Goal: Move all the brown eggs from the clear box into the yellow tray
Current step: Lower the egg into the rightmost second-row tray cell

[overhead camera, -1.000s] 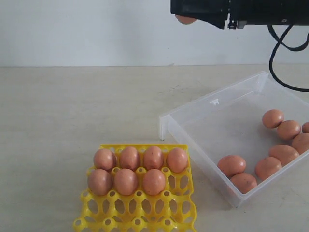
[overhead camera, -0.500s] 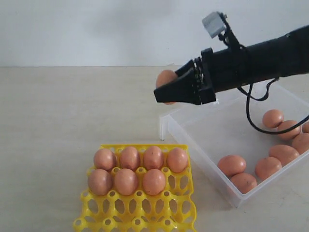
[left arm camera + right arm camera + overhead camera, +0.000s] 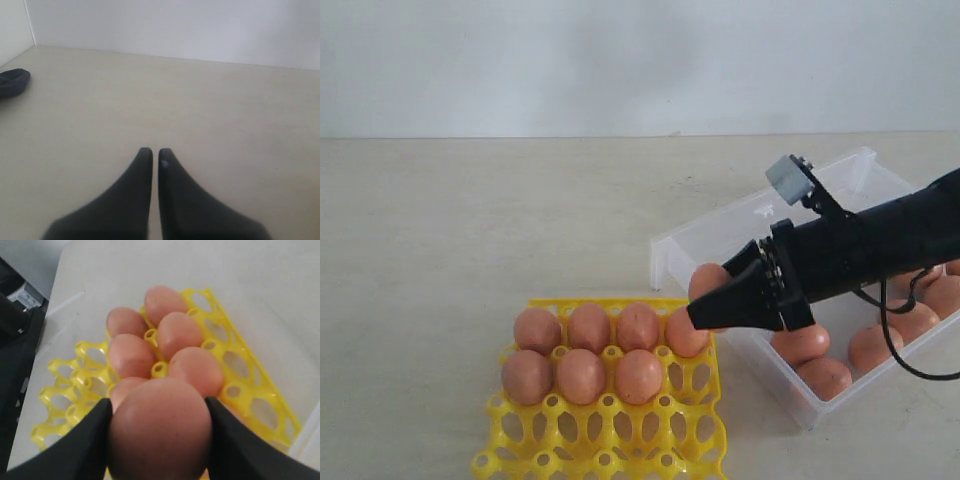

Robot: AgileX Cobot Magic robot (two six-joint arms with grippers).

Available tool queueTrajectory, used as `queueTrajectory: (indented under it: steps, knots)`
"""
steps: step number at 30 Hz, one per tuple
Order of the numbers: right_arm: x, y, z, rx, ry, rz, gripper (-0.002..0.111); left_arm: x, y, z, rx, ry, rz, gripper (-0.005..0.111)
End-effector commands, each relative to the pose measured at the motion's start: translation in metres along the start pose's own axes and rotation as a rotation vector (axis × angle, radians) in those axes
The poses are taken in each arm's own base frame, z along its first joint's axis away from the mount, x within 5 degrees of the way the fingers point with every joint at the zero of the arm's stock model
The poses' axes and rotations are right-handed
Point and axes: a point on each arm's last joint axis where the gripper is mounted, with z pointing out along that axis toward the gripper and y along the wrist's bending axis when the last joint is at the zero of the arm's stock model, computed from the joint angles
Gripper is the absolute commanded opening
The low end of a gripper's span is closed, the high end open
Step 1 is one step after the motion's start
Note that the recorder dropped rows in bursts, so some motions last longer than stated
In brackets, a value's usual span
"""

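My right gripper [image 3: 705, 305] is shut on a brown egg [image 3: 160, 427], whose top also shows behind the fingers in the exterior view [image 3: 708, 278]. It hangs just above the right edge of the yellow tray [image 3: 620, 440], beside the tray's top-right egg [image 3: 682, 335]. Several brown eggs [image 3: 582, 352] fill the tray's two far rows except the second row's right socket, and the near rows are open sockets. The clear box [image 3: 740, 245] stands to the right with several eggs [image 3: 800, 342] left at its right end. My left gripper [image 3: 151, 151] hovers shut over bare table, holding nothing.
The right arm [image 3: 880, 250] and its black cable [image 3: 905, 365] lie across the clear box. A dark object [image 3: 12, 82] sits at the table's far edge in the left wrist view. The beige table [image 3: 470, 230] stretches left of the tray.
My right gripper has carried the egg down, from high above the box to just over the tray's right edge. Tray eggs and box eggs have not moved.
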Motion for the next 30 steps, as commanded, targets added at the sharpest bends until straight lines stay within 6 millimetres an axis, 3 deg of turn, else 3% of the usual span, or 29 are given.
queueTrajectory:
  steps: [1,7,11,22,30]
  knots:
    - [0.004,0.016,0.017,-0.086,0.049,-0.071,0.000,0.001,0.000,0.000,0.003,-0.002,0.005,0.004]
    - [0.006,0.038,0.045,-0.208,0.153,-0.143,0.000,0.001,0.000,0.000,0.003,-0.002,0.005,0.004]
    - [0.011,0.038,0.053,-0.174,0.231,-0.147,0.000,0.001,0.000,0.000,0.003,-0.002,0.005,0.004]
    - [0.009,0.032,0.054,-0.106,0.221,-0.139,0.000,0.001,0.000,0.000,0.003,-0.002,0.005,0.004]
    - [-0.011,0.043,0.044,-0.068,0.189,-0.231,0.000,0.001,0.000,0.000,0.003,-0.002,0.005,0.004]
